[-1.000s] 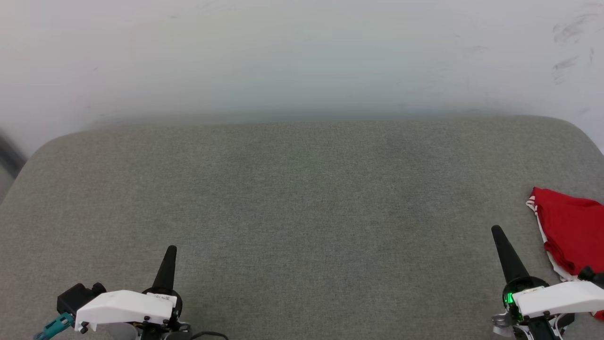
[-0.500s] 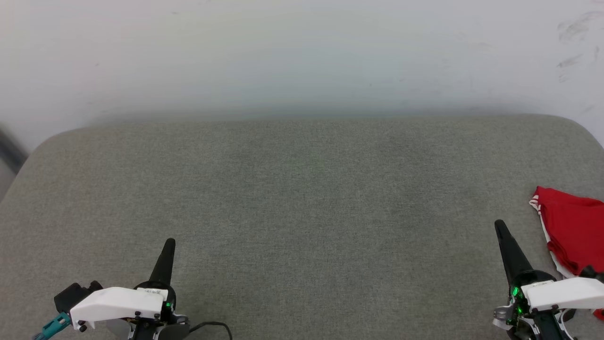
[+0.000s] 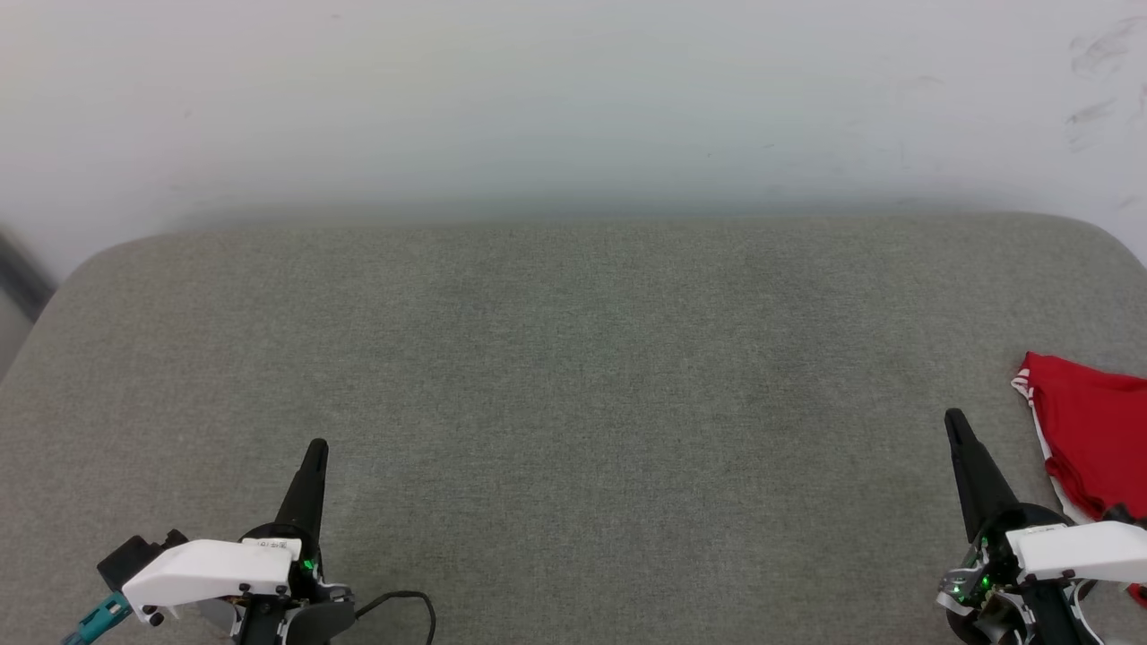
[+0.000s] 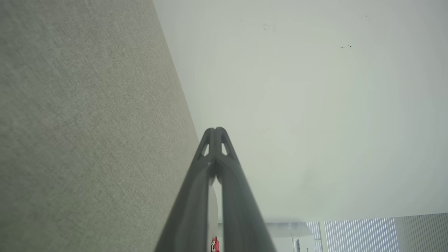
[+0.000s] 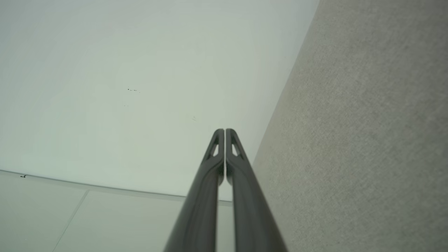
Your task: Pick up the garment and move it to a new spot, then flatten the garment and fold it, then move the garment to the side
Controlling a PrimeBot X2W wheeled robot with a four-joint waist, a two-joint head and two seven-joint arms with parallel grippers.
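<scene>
Garment (image 3: 1095, 430), red with a white edge, lies bunched on the grey fabric bench (image 3: 573, 376) at the right border of my head view, just beside the right gripper (image 3: 955, 419). I see its fingers pressed together, holding nothing. The left gripper (image 3: 315, 446), well apart at lower left, also has its fingers together, pointing toward the pale wall (image 3: 573, 107).

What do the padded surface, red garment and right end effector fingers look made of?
padded surface: woven upholstery fabric, grey-green, matte; fine heathered weave, rounded corners.
red garment: thin smooth knit, probably synthetic; soft folds, striped white trim at the edge.
right end effector, fingers: dark matte, likely moulded plastic; cut-out windows near the tips.
</scene>
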